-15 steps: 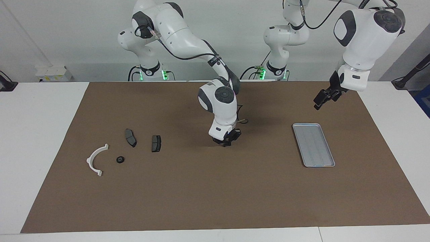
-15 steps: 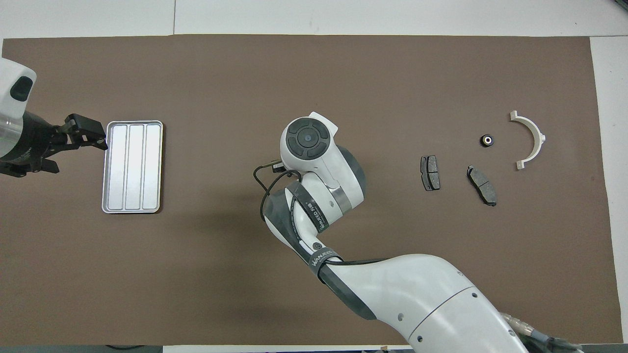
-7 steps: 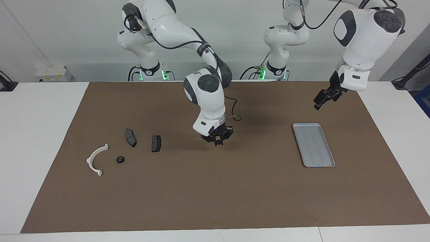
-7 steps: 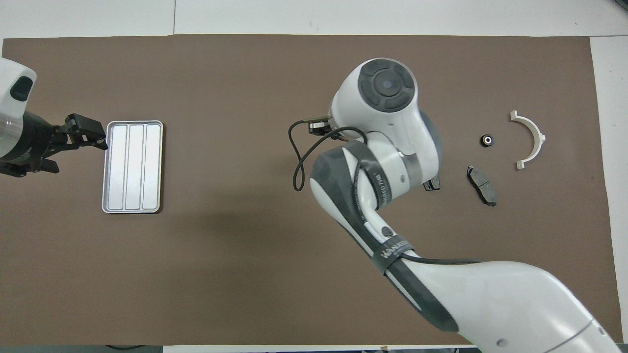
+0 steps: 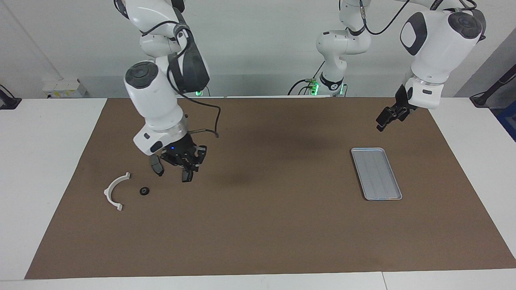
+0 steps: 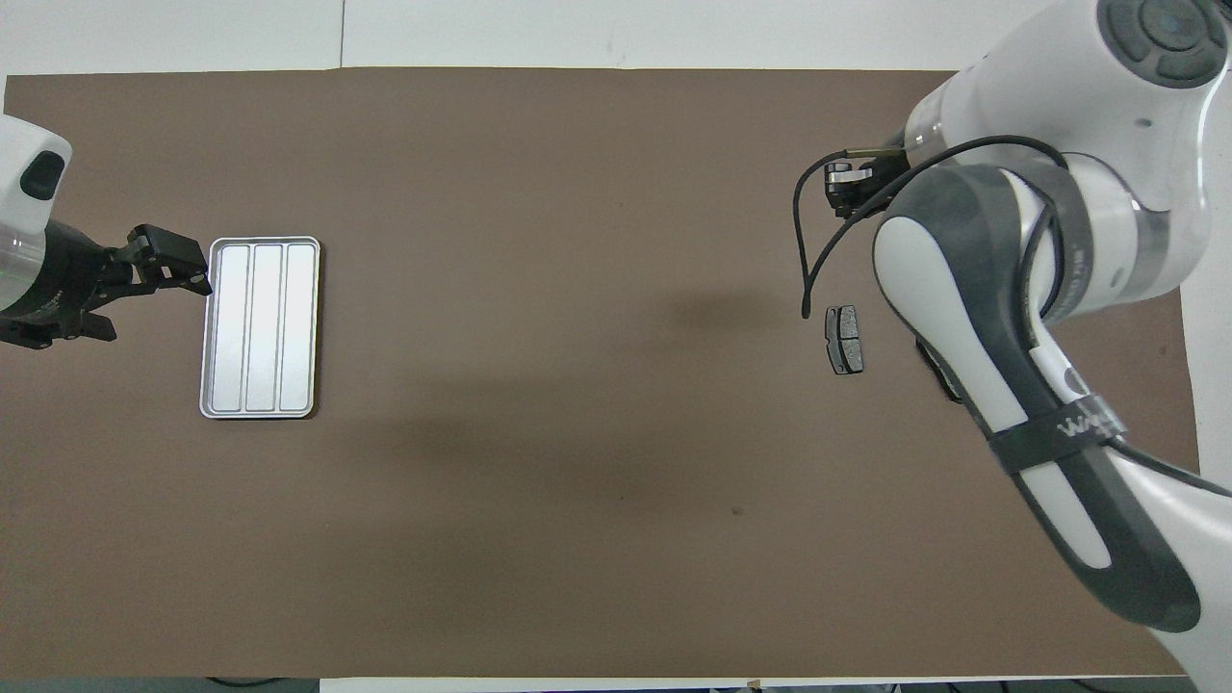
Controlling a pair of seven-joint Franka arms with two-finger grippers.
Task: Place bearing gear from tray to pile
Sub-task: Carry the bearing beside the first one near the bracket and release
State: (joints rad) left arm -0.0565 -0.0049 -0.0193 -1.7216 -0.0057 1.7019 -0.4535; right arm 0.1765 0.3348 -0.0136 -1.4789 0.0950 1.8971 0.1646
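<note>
The bearing gear (image 5: 144, 191), a small black ring, lies on the brown mat between the white arc bracket (image 5: 116, 190) and two dark brake pads (image 5: 156, 167), so it is among the pile. My right gripper (image 5: 186, 166) hangs shut high above the mat, with nothing seen in it. In the overhead view the right arm hides the gear and the arc. The silver tray (image 5: 376, 173) lies bare toward the left arm's end. My left gripper (image 5: 383, 121) waits open in the air beside the tray's (image 6: 260, 327) long edge.
A brown mat (image 5: 258, 225) covers most of the white table. The right arm's black cable (image 5: 209, 121) loops out beside its wrist. Nothing else lies on the mat between the pile and the tray.
The right arm has swung from over the mat's middle toward the pile, still shut. The left arm, tray and pile parts have not moved.
</note>
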